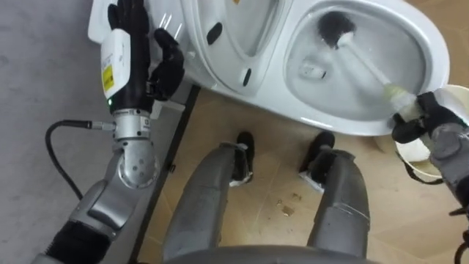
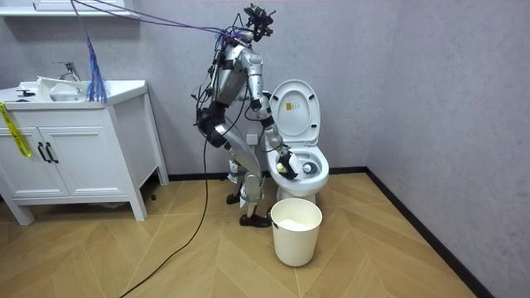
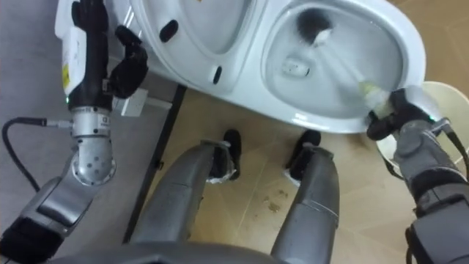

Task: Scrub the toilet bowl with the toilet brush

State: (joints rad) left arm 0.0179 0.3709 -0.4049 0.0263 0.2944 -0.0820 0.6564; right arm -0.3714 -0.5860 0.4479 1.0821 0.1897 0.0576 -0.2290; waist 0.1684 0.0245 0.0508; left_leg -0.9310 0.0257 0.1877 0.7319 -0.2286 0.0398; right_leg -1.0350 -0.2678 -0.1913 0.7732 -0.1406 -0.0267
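Brush (image 1: pixel 364 64) in right hand (image 1: pixel 421 117), inside toilet (image 1: pixel 333 122)

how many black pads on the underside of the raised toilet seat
2. One black oval pad sits on the raised white toilet seat, away from the white bowl; the other pad is close to the bowl. More may be hidden out of frame.

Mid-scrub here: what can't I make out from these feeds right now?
- Handle end of the brush: buried in the right hand.
- The bin: mostly behind that hand in eye views.
- Room view: brush too small to judge contact with the bowl.
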